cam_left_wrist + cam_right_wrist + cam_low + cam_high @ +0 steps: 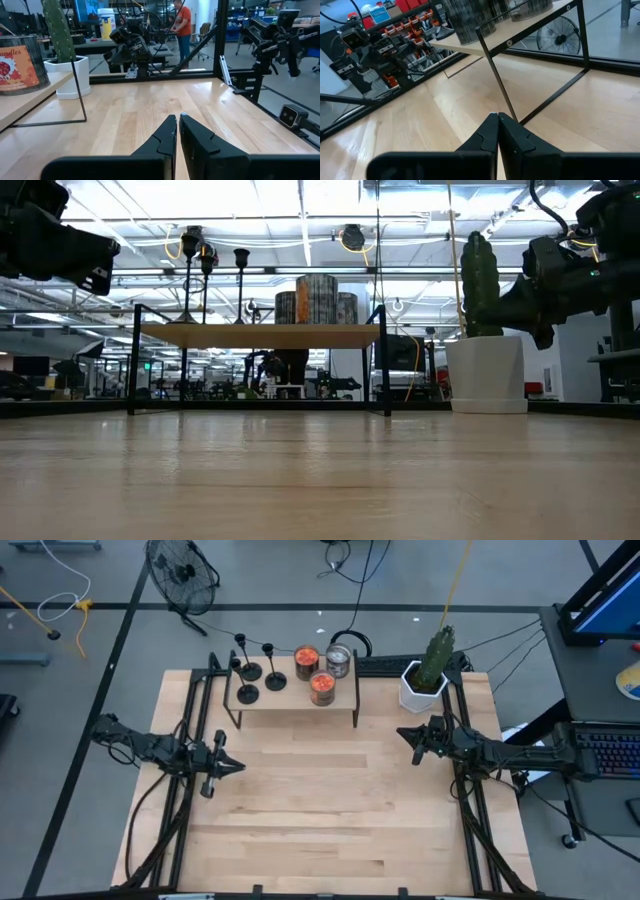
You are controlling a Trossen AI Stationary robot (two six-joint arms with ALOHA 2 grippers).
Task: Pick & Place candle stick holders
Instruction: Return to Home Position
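Note:
Three black candle stick holders [258,672] stand on their disc bases on the left half of a small raised wooden shelf [292,696] at the table's far side; they also show in the low view [210,280]. My left gripper [238,767] hovers shut and empty over the table's left side, near of the shelf. My right gripper [401,732] hovers shut and empty at the right, beside the shelf's right end. Each wrist view shows its own fingertips together, the left [177,120] and the right [497,117].
Two orange-filled glass jars [314,675] and a silvery jar [338,661] stand on the shelf's right half. A cactus in a white pot [426,678] stands at the far right. The shelf's thin black legs [502,95] stand close before my right gripper. Bare wooden tabletop [330,820] lies near.

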